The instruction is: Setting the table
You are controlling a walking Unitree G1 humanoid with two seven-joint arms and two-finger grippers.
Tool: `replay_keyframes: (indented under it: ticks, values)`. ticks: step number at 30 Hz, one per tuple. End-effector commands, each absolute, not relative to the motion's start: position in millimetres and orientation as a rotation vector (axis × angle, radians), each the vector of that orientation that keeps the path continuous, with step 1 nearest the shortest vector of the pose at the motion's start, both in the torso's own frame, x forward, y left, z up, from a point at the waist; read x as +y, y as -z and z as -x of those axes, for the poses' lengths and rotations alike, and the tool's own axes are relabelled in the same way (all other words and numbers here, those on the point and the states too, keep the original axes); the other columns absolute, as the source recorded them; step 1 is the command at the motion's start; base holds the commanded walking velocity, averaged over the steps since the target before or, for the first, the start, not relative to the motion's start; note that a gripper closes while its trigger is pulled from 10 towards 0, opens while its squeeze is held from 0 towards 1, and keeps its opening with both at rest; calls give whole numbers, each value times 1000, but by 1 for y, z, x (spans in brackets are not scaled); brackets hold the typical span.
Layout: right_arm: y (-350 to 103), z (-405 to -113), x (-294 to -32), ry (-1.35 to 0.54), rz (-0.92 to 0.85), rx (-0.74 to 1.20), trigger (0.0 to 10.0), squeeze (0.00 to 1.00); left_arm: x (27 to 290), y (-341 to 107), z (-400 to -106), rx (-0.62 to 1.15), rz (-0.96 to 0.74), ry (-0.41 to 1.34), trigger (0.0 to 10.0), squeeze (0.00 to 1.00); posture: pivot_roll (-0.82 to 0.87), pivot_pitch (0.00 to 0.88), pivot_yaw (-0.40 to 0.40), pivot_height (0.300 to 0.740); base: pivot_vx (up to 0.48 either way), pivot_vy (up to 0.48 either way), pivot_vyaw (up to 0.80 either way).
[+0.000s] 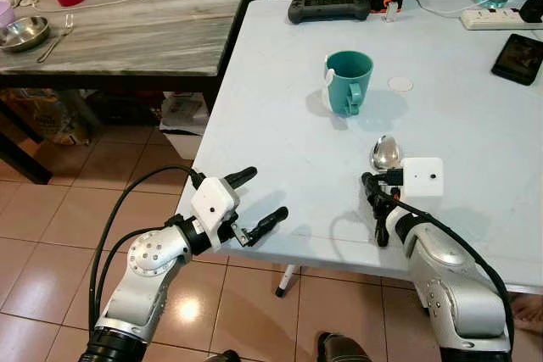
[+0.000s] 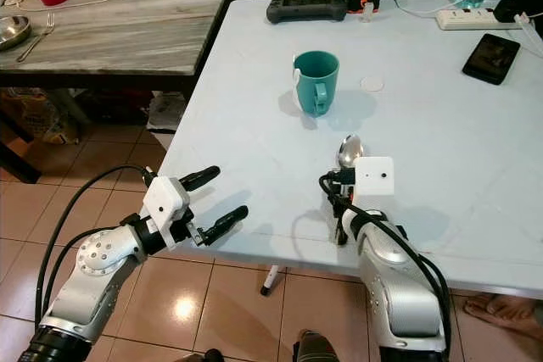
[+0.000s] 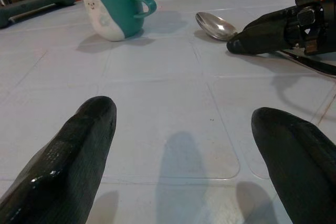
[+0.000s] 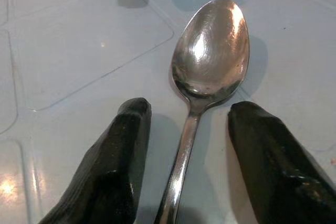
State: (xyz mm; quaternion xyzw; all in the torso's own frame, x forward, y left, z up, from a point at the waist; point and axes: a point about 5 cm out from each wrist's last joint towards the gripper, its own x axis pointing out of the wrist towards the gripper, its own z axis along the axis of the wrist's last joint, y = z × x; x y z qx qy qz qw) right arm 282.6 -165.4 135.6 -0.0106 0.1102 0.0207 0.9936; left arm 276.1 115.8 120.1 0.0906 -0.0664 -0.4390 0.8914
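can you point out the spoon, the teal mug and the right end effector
spoon (image 4: 210, 51): right wrist view, middle of its bowl
teal mug (image 1: 348, 82): left eye view, its outer wall
right end effector (image 4: 186, 124): right wrist view, midway between its fingertips, open astride the spoon's handle

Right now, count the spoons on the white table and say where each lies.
1. The spoon lies on the white table, nearer the robot than the teal mug, handle between the open fingers of the right gripper. Others may be hidden.
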Motion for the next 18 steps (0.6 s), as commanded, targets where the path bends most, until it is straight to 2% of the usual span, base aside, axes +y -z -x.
replay_keyframes:
  ticks: [1, 18]
  values:
    - [-113, -277, -168, -31, 7, 356, 0, 0, 118, -118, -274, -131, -190, 919, 10000, 0, -318, 184, 106, 740, 0, 0, 0]
    - [-106, -272, -174, -8, 16, 401, 0, 0, 114, -116, -271, -111, -193, 1001, 10000, 0, -322, 185, 111, 740, 0, 0, 0]
